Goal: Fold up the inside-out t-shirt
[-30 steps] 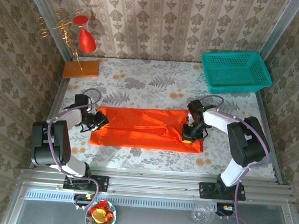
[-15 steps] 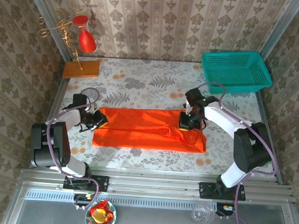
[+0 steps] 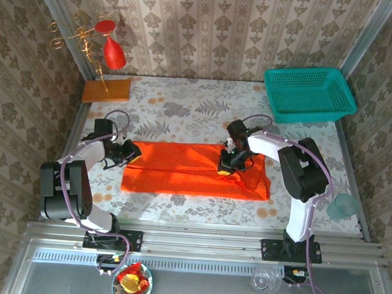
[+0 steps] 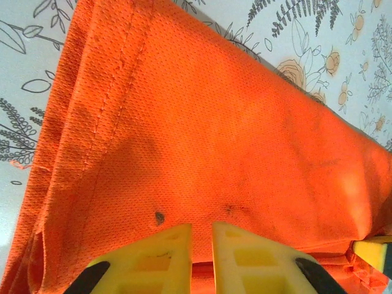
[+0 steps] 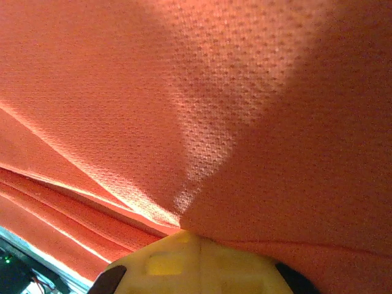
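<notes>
In the left wrist view the t-shirt is cut off at the top and bottom edges, and the left hand at the bottom. The cloth pinched by the right hand is hidden between its tips.

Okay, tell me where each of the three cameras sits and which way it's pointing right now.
Top external: above and behind the arms, looking down on the table; both arms show, left gripper and right gripper on the t-shirt.
Left wrist: on the left arm, facing along its yellow fingers over the t-shirt's stitched edge.
Right wrist: on the right arm, close against the cloth; its shut fingertips pinch a fold.
Shared: all three see the orange t-shirt.
</notes>
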Action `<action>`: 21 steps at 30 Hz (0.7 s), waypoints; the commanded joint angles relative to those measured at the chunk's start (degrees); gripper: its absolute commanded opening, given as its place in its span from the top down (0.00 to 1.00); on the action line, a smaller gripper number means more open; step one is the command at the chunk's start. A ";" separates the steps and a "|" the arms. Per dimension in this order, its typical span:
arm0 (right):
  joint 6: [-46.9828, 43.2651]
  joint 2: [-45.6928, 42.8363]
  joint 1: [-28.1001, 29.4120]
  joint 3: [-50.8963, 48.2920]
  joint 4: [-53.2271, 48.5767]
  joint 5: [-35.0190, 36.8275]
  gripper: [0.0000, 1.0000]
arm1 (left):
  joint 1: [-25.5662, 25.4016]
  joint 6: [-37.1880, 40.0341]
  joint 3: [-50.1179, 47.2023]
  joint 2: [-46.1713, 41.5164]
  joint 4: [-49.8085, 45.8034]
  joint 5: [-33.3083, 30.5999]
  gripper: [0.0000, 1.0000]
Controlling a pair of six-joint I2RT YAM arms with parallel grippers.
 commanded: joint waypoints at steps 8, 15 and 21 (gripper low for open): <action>-2.74 -8.09 -0.14 2.59 -5.62 5.45 0.78 | -3.93 2.69 3.64 -0.91 -5.13 -2.16 0.82; -10.42 -12.88 -4.74 5.03 -17.73 16.30 0.70 | -6.63 2.67 2.03 -6.37 -10.94 -9.27 0.82; -12.87 -16.58 -10.92 0.86 -18.42 17.47 0.67 | -7.09 2.22 -0.35 -7.21 -12.67 -15.52 0.84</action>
